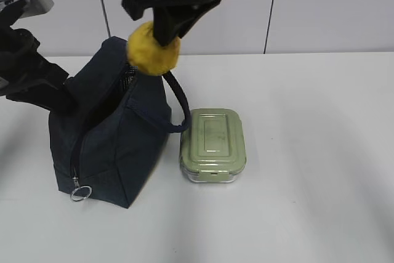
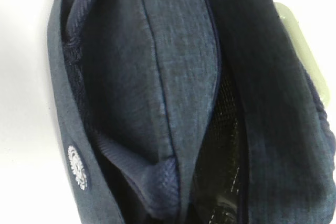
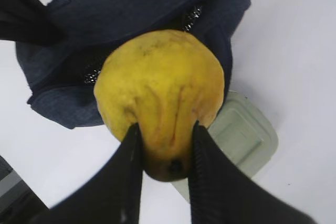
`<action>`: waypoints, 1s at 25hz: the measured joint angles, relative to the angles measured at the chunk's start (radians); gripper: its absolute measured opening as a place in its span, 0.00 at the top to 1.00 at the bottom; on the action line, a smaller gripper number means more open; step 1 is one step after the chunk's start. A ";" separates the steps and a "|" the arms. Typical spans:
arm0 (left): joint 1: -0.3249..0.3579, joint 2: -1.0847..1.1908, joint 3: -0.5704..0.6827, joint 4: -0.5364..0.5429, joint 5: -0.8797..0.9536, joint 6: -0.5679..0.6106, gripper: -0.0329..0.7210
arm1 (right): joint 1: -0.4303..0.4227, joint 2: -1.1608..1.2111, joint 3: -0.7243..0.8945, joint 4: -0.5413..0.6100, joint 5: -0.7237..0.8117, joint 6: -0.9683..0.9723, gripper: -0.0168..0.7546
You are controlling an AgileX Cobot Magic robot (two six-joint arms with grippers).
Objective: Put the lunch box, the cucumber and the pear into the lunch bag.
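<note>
Pear (image 3: 160, 103) sits clamped in your right pincer (image 3: 165, 153): the two black fingers (image 3: 128, 177) press its narrow end from either side, and the wide yellow body bulges out past the fingertips. In the exterior view the pear (image 1: 152, 48) hangs in the air just over the open top of the lunch bag (image 1: 111, 146), near the bag's rear upper corner, above the fabric and not yet inside. You can see from the right wrist view that the bag's dark opening (image 3: 131, 30) lies directly behind the fruit. The lunch bag stands upright on the white tabletop (image 1: 308, 152), zipper parted, ring pull (image 1: 80, 193) hanging at the lower front. The lunch box (image 1: 213, 145) rests flat on the tabletop just beside the bag on its right, under the loop handle (image 1: 179, 106), green lid up. Your left pincer (image 1: 58, 100) is at the bag's left upper edge; I cannot tell whether it is closed on the fabric or released. The left wrist view shows mostly the navy fabric (image 2: 173, 93) and the gap into the interior.
</note>
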 joint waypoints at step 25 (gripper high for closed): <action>0.000 0.000 0.000 -0.001 0.002 0.000 0.96 | 0.093 0.217 -0.237 0.008 0.006 -0.006 0.77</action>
